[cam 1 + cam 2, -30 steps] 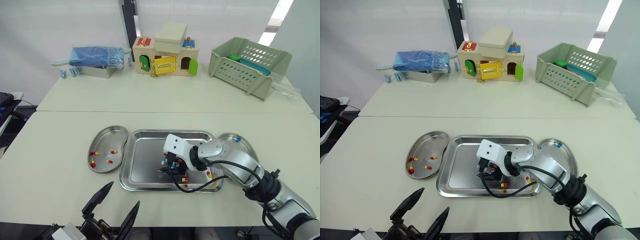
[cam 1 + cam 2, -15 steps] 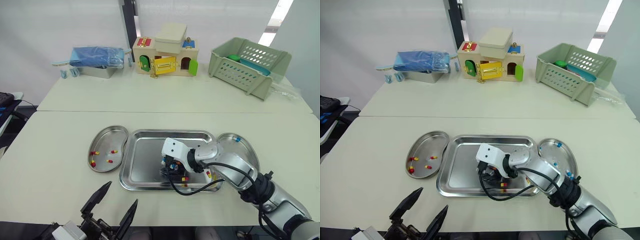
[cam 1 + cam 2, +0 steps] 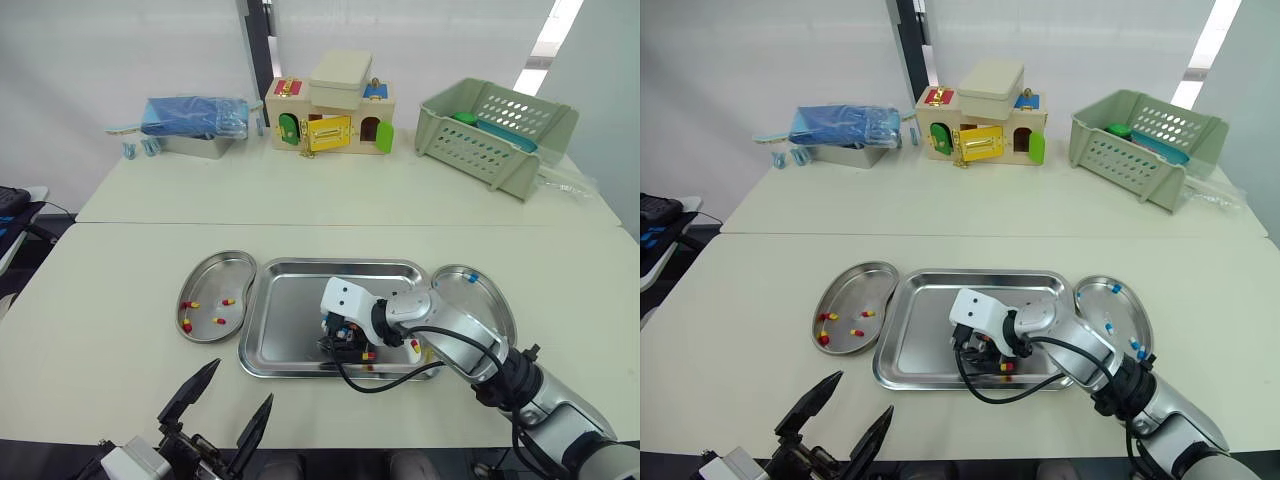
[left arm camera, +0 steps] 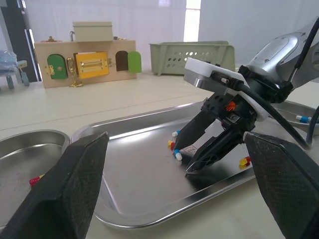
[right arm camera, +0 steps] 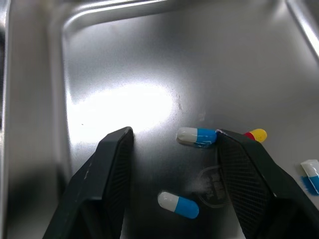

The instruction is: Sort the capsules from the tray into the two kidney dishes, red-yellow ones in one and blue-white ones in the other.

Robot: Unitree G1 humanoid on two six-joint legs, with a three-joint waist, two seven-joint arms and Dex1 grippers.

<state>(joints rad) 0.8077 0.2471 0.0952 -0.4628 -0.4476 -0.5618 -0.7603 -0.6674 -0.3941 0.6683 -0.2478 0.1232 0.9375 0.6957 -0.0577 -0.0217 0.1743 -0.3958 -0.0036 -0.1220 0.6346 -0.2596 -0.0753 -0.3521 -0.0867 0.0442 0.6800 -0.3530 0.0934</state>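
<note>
Now my right gripper [image 5: 173, 132] has its jaws apart astride a blue-white capsule [image 5: 178, 205] on the tray [image 3: 290, 272], by its near edge. I've sunk lower this past second, so a pinch looks next. My forearm reaches in low over the near right corner. My left gripper [image 3: 222, 418] hangs spread off the desk's [image 3: 100, 300] near edge.

No text or labels can be read.

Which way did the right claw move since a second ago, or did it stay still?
Yes, a little: the right claw sank straight down, closer to the tray.
</note>
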